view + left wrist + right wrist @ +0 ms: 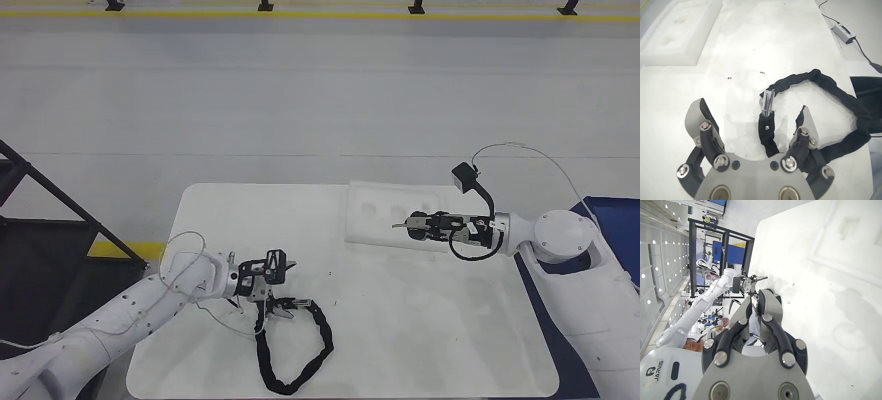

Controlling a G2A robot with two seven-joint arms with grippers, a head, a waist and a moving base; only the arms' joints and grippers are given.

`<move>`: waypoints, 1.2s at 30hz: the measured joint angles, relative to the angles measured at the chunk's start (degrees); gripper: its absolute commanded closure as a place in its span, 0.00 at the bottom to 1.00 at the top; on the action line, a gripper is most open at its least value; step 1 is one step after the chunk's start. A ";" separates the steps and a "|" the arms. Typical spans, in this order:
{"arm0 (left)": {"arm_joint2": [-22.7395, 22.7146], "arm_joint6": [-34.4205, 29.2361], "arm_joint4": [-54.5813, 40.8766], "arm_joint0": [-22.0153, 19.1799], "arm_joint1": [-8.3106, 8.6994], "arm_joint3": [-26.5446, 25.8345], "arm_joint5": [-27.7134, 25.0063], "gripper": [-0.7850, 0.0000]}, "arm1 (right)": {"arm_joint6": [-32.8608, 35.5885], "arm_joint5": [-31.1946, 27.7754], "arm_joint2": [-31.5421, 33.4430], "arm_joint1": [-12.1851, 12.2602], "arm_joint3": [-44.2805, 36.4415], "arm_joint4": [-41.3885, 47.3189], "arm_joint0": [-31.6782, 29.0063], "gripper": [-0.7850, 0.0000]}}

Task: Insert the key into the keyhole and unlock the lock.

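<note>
Wrist views show left tool [752,103] wide around lock cylinder [768,103], right tool [756,296] pinching, seemingly, the key [757,307].

Worktop [400,330] layout, as observed.

1. Foam tray [375,215]: lies flat along the far edge, in the right half, and stops short of the far right corner.
2. Chain lock [295,355]: lies in the near left quarter, well apart from the tray. Its loop runs toward the near edge.
3. Lock cylinder [768,103]: lies on the worktop at the loop's far end, parallel to the far edge.
4. Left pincer [752,104]: low over the cylinder, one finger on either side, touching neither.
5. Right pincer [756,298]: above the tray's near right part, clamped on the key [757,307], which points toward the left edge.
</note>
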 measured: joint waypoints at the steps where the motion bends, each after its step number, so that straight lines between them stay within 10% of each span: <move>1: -0.16 0.19 0.61 0.60 0.03 -0.19 0.57 0.00 | 0.00 0.00 0.00 0.00 0.00 0.00 0.00 1.00; 16: -0.95 -1.16 5.60 3.52 -2.18 1.11 3.40 0.04 | 0.00 0.00 0.00 0.00 0.00 0.00 0.00 1.00; 19: -1.24 -0.55 6.27 3.80 -2.57 1.73 3.12 0.21 | 0.00 0.00 0.00 0.00 0.00 0.00 0.00 1.00; 20: -1.34 -0.38 6.45 3.87 -2.67 1.88 3.07 0.46 | 0.00 0.00 0.00 0.00 0.00 0.00 0.00 1.00; 23: -1.77 0.12 6.96 4.13 -2.96 2.29 2.89 0.71 | 0.00 0.00 0.00 0.00 0.00 0.00 0.00 1.00; 36: -3.62 -1.13 9.54 5.42 -3.75 2.31 2.83 1.00 | 0.00 0.00 0.00 0.00 0.00 0.00 0.00 1.00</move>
